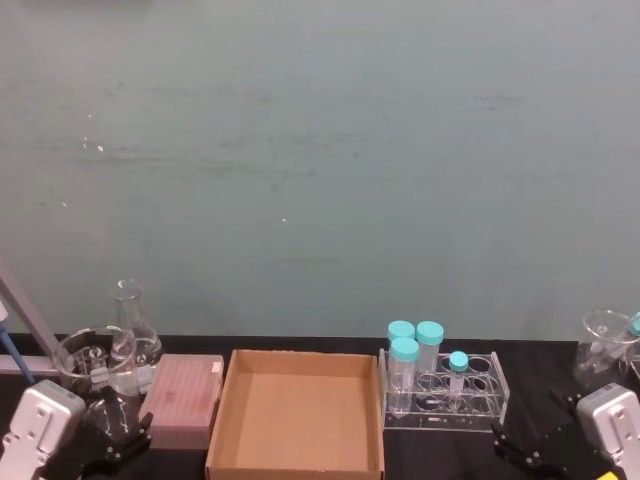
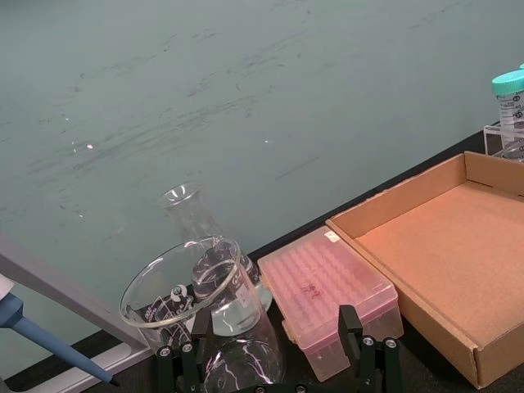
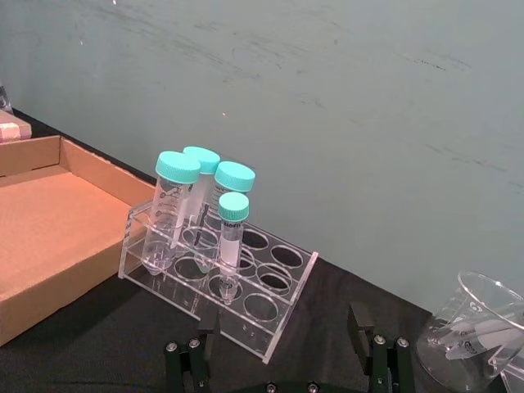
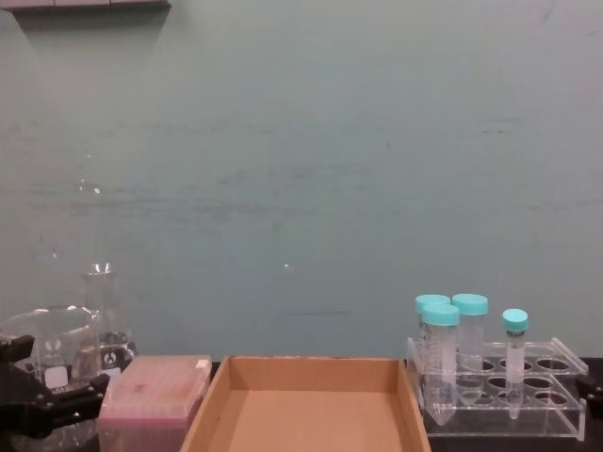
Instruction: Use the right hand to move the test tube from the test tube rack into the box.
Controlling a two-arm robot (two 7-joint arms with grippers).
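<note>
The slim test tube (image 1: 458, 378) with a small teal cap stands upright in the clear test tube rack (image 1: 490, 412), to the right of three wider teal-capped tubes (image 1: 405, 365). From the right wrist the test tube (image 3: 232, 237) sits in the near row of the rack (image 3: 270, 315), ahead of my right gripper (image 3: 282, 360), whose fingers are spread open and empty. In the head view that gripper (image 1: 530, 448) is low at the front right, short of the rack. The brown cardboard box (image 1: 300, 450) lies empty left of the rack. My left gripper (image 1: 120, 440) rests open at the front left.
A pink plastic box (image 1: 185, 400) lies left of the cardboard box. To the left of it stand a glass beaker (image 1: 85, 362) and a conical flask (image 1: 130, 330). Another beaker (image 1: 603, 345) holding small items stands at the far right. A pipette stand (image 2: 49, 286) is at the left edge.
</note>
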